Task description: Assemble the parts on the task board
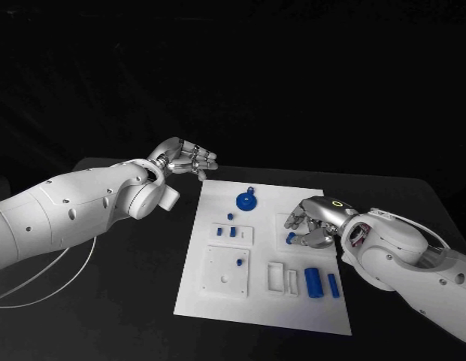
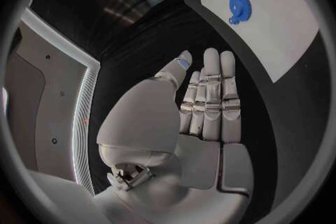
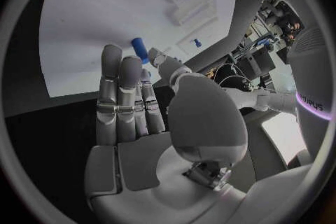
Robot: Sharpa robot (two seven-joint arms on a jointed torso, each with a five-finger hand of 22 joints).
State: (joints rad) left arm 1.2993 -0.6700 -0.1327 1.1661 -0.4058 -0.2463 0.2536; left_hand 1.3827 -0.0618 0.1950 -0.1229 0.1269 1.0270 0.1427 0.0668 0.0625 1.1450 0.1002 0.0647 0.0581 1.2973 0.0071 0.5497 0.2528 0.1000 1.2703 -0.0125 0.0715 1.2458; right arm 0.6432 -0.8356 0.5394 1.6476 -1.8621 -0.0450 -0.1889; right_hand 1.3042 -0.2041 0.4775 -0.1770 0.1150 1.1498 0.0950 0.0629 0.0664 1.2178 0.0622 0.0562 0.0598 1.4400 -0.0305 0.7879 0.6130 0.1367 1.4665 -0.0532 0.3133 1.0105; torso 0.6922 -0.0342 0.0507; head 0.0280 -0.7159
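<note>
The flat white rectangular task board (image 1: 257, 301) has its near edge closest to the camera on the black table (image 1: 114, 301). Near that edge, toward the board's right side, a large blue cylinder (image 1: 313, 282) lies flat with a thinner blue peg (image 1: 333, 284) just beside it on its right. Left of the cylinder stand two raised white slotted blocks (image 1: 283, 278), and further left a raised white square plate (image 1: 227, 272) carries a tiny blue piece. Beyond the plate, small blue pieces (image 1: 227, 232) sit in a white holder. At the board's far end lies a round blue gear (image 1: 247, 201).

The silver right hand (image 1: 311, 223) hovers over the board's right side, beyond the cylinder. Its fingers are extended and close together, holding nothing; a small blue piece (image 1: 291, 238) lies on the board just beside the fingertips.

The silver left hand (image 1: 188, 159) is raised off the board's far left corner, fingers straight and side by side, holding nothing.
</note>
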